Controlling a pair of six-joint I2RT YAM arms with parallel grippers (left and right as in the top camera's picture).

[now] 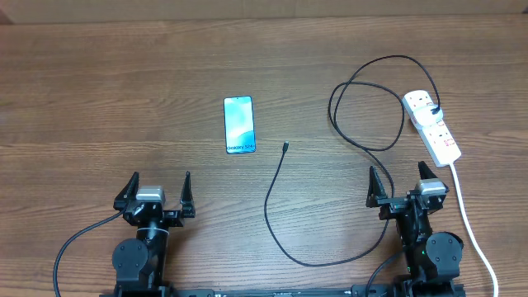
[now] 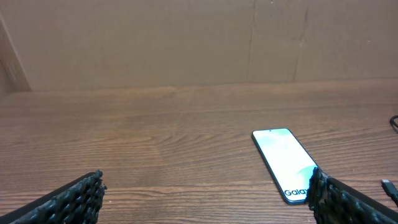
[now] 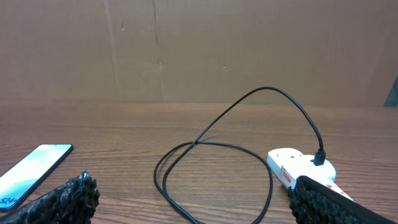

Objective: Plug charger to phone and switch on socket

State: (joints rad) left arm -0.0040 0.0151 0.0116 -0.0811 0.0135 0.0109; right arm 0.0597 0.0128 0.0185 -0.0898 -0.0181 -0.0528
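Both my jaws stand wide w/ nothing held: left gripper (image 1: 162, 176), right gripper (image 1: 397, 168). Phone (image 1: 238, 124) lies flat ahead of left, text end toward me. The charger (image 1: 268, 206) has its plug tip (image 1: 285, 147) just right of it, other end already in socket (image 1: 432, 125). Next, I reckon: right pinches charger close behind plug tip, kept level; left braces Phone.

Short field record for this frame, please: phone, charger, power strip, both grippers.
phone: lit screen up, flat on table, nothing plugged in
charger: white plug seated in power strip; small tip loose on table beside phone, not touching
power strip: table's right side; switch state unclear
left gripper: open, empty
right gripper: open, empty
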